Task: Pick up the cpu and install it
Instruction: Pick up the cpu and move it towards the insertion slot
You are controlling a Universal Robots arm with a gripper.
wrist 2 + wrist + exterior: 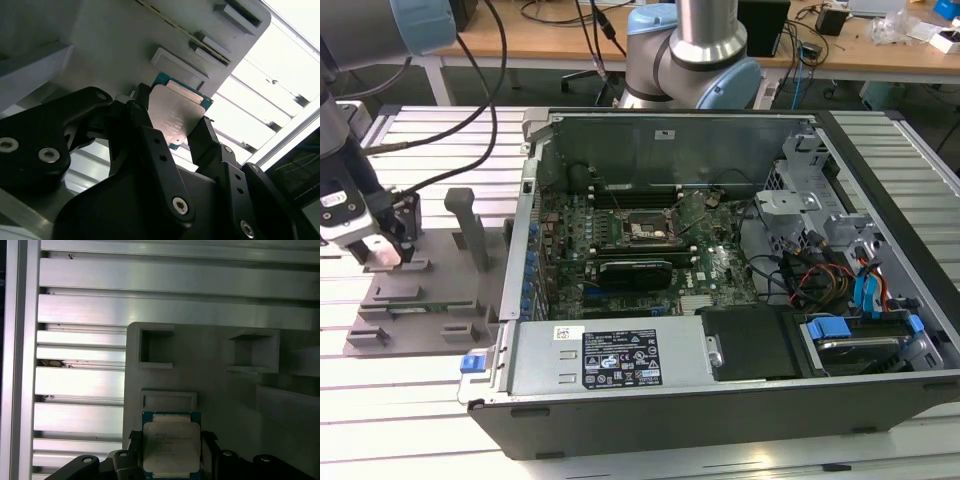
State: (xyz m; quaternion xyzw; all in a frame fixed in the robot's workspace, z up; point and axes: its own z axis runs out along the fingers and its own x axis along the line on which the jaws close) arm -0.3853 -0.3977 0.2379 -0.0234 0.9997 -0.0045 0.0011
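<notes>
An open computer case [700,410] lies on a slatted aluminium table [410,420], its green motherboard [720,275] exposed inside. Just beside the case, on the exterior view's left, sits a grey fixture plate [440,255].

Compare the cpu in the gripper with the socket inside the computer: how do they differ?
The cpu has a solid silver-grey metal top; the socket is a dark frame around a paler middle. The cpu is held in the gripper over the grey fixture at the exterior view's left; the socket sits fixed on the motherboard. Both are roughly square.
</notes>
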